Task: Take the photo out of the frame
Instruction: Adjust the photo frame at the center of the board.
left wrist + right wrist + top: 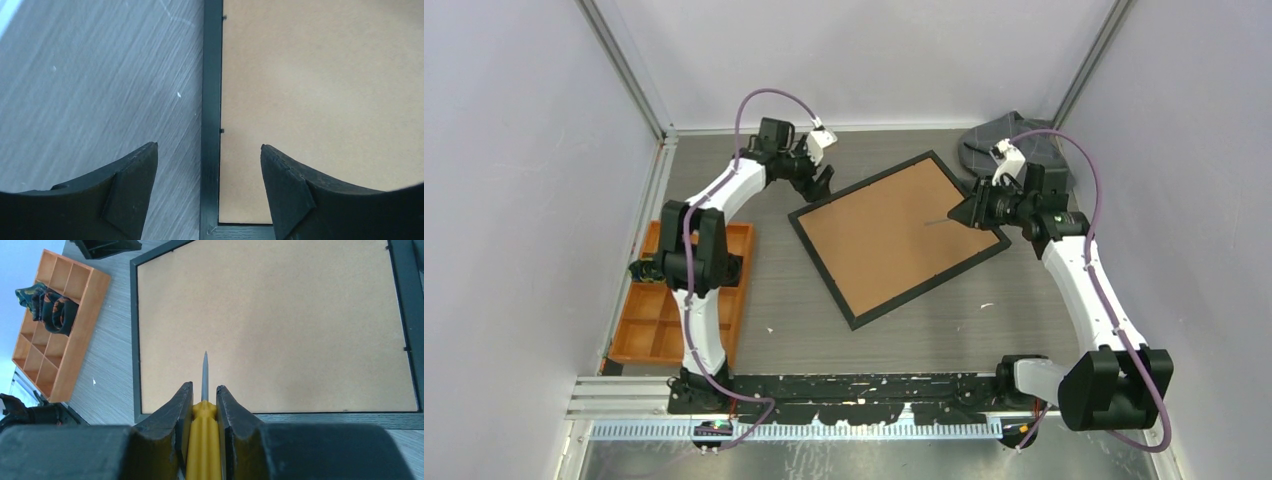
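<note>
While a yellow-handled screwdriver (204,415) is pinched in the right end effector (204,402), its tip pointed across the brown backing board (280,325), the left end effector (209,160) is spread astride the black edge of the frame (820,270), which is laid back-up on the surface (984,330).

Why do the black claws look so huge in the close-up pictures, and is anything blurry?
Top view: soft, even light, faint shadows, the frame sharp. Left wrist view: the open left claw sits near the lens, so it looms large and dark; the frame edge is crisp. Right wrist view: the right claw and screwdriver soften up close; the board behind is in focus.
</note>
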Controlling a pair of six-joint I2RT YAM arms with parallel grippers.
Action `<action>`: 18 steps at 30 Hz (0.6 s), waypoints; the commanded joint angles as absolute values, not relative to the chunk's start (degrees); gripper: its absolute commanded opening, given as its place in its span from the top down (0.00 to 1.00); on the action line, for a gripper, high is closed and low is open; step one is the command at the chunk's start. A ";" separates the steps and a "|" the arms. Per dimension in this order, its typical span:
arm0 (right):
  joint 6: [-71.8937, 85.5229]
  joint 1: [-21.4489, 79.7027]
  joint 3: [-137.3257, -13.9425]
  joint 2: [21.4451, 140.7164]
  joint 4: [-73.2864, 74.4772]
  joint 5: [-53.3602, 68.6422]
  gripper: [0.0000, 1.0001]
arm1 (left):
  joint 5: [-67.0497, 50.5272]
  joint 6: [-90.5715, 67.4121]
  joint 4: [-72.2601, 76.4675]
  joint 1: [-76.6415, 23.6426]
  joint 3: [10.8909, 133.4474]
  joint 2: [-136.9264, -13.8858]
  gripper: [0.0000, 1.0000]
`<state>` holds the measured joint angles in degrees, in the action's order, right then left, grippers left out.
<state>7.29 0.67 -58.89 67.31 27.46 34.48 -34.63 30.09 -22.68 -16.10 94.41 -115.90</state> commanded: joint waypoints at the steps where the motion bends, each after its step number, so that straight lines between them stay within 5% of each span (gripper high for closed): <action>1: 8.25 -0.91 -58.01 66.19 22.98 35.83 0.99 | -30.51 25.32 -26.23 -16.16 97.06 -119.46 0.24; 13: 7.26 -1.80 -56.71 65.69 21.88 35.34 0.99 | -28.55 24.09 -32.54 -17.12 105.10 -128.22 0.29; 18: 7.61 -1.84 -56.60 65.46 21.54 35.03 0.99 | -26.53 24.14 -39.28 -17.23 107.41 -129.96 0.46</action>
<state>7.64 -1.63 -56.40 67.31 24.16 34.83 -28.49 24.36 -32.95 -16.88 105.27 -129.21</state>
